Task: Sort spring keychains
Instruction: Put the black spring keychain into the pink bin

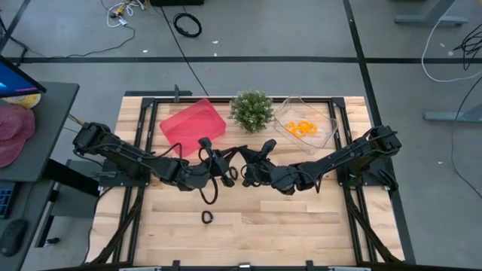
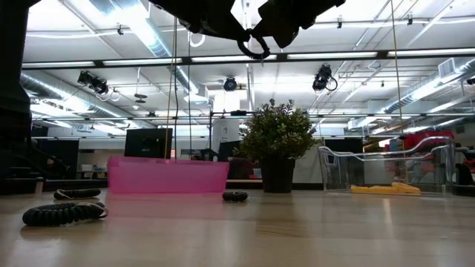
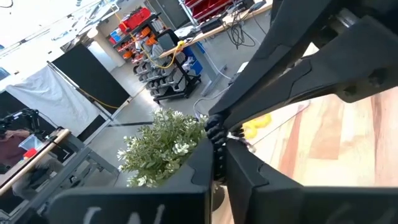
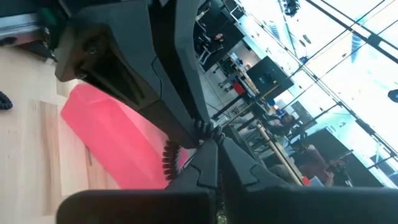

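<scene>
Black spring keychain (image 1: 233,173) held up off bench (image 1: 301,226), mid-bench, between my two tools. I read left tool (image 1: 223,167) and right tool (image 1: 245,172) both clamped on it, tips meeting. Another black keychain (image 1: 207,217) lies on bench nearer front. Orange keychains (image 1: 303,128) sit in clear bin (image 1: 290,109); pink bin (image 1: 193,122) beside potted plant (image 1: 251,110).

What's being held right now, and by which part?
A black keychain, pinched on its coil between both tools: the left tool and the right tool meet on it, lifted above mid-table.
</scene>
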Tool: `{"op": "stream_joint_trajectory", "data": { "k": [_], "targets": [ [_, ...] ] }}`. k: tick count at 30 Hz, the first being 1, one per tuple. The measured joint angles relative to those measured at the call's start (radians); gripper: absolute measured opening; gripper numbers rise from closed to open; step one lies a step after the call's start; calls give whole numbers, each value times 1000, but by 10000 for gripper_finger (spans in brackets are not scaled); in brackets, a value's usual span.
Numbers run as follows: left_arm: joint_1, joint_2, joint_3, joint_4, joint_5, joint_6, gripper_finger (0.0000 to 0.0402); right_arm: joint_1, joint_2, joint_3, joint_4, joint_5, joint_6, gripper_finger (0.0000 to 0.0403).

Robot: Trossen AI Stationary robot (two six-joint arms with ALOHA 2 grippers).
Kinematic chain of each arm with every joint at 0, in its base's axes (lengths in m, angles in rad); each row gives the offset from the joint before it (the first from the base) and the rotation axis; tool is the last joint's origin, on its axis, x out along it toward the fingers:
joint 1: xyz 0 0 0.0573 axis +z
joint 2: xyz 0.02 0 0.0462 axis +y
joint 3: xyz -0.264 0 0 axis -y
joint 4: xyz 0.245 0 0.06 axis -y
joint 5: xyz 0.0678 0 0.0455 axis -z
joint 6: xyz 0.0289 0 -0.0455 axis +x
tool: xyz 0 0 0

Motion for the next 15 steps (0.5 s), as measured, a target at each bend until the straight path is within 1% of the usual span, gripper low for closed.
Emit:
{"op": "stream_joint_trajectory", "data": {
  "k": [10, 15],
  "targets": [
    [0, 0, 0, -11, -32, 2, 16, 0, 0, 0, 3, -12, 0, 0],
    [-1, 0, 0, -35, -113, 25, 16, -1, 0, 0, 2, -13, 0, 1]
  ]
}}
